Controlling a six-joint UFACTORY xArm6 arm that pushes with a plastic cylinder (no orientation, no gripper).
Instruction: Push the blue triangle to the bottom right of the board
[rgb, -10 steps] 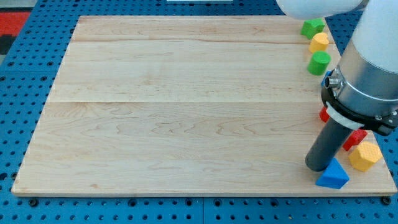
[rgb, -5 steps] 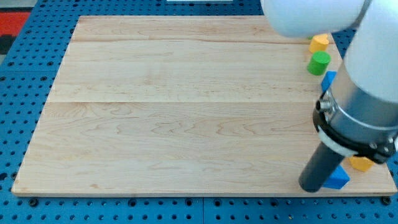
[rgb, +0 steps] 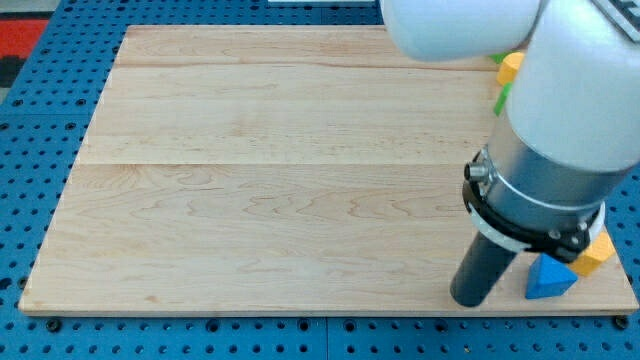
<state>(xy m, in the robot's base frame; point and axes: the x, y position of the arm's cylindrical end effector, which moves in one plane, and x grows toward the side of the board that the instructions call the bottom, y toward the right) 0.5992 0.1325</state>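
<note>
At the near edge of the pale wooden tabletop (rgb: 280, 200), close to its bottom right corner, my tip (rgb: 468, 300), the lower end of the straight dark rod, rests on the wood. Just to its right, with a narrow strip of bare wood between them, sits the blue triangle block (rgb: 548, 279), so tip and block are near but apart. This blue triangle lies in the bottom right corner, close to the near edge. Touching or just behind its upper right side is a yellow-orange block (rgb: 599, 252), partly hidden by the arm, so its shape cannot be made out. There is no hand on this arm, so there is nothing to call apart or together; the rod simply comes down from a grey cylinder with a white and black collar (rgb: 520, 225). Farther back along the right edge, a sliver of a green block (rgb: 499, 99) peeks out beside the arm, and beyond it, near the top right corner, a yellow block (rgb: 509, 66) shows partly. The white arm body (rgb: 460, 25) covers the top right corner itself.
</note>
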